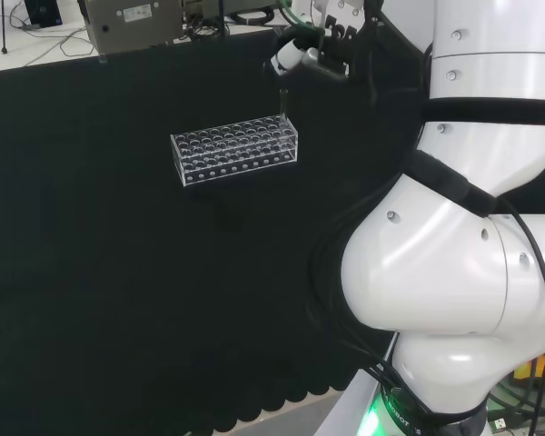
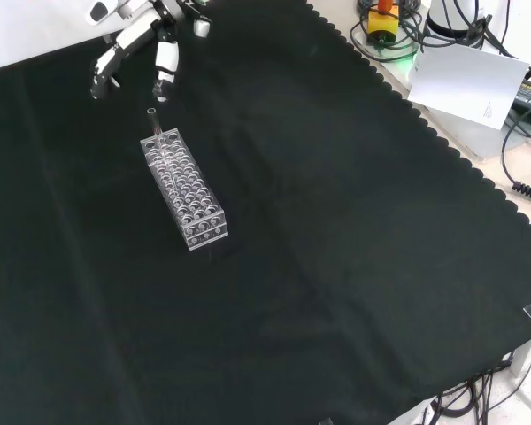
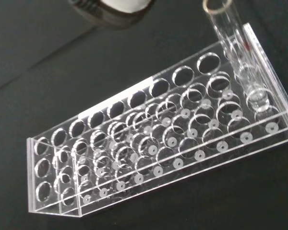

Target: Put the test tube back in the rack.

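A clear plastic rack (image 1: 236, 150) with several rows of holes lies on the black cloth (image 1: 91, 254). A clear test tube (image 1: 284, 104) stands upright in a hole at the rack's right end in the head view. In the front view the tube (image 2: 153, 122) rises from the far end of the rack (image 2: 184, 190). The hand (image 2: 142, 35) hovers just above and beyond the tube, fingers relaxed and spread, with a small gap to the tube's rim. The wrist view has the tube (image 3: 230, 38) seated in the middle hole of the rack's end row, the other holes vacant.
A grey box (image 1: 132, 23) and cables lie beyond the cloth's far edge in the head view. A white sheet (image 2: 465, 84) and cables sit off the cloth at the front view's upper right. The arm's white links (image 1: 454, 254) stand at the head view's right.
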Available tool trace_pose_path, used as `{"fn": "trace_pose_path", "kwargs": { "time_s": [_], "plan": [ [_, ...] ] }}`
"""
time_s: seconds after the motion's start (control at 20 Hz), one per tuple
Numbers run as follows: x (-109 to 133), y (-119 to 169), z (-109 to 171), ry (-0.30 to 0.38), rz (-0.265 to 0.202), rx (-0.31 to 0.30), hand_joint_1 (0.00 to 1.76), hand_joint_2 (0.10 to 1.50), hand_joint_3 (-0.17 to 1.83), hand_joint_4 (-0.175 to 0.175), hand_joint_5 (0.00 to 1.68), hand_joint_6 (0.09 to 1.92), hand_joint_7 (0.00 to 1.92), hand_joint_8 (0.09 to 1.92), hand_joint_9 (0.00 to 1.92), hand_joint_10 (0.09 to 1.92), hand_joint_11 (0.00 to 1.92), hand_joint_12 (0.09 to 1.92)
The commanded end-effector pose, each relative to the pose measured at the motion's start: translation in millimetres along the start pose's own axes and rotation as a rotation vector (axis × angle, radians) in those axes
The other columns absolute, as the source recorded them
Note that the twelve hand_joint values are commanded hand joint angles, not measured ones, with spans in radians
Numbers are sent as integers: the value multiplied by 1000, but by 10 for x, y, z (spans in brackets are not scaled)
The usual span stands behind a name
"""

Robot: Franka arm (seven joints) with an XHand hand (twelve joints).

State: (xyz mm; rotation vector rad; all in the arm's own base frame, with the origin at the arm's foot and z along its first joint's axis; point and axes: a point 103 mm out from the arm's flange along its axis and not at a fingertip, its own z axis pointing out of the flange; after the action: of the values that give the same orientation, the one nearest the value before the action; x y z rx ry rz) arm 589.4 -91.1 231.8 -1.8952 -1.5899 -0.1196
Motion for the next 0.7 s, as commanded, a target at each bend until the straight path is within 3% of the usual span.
{"fn": "trace_pose_path", "kwargs": {
  "time_s": [0.05, 0.7],
  "plan": [
    [157, -137, -172, -33, -40, -18, 836, 846, -169, 24, 132, 198, 0, 607, 0, 900, 0, 1473],
    [385, -484, -567, -70, -67, -83, 821, 838, -155, 24, 125, 104, 0, 542, 0, 900, 0, 1451]
  ]
}}
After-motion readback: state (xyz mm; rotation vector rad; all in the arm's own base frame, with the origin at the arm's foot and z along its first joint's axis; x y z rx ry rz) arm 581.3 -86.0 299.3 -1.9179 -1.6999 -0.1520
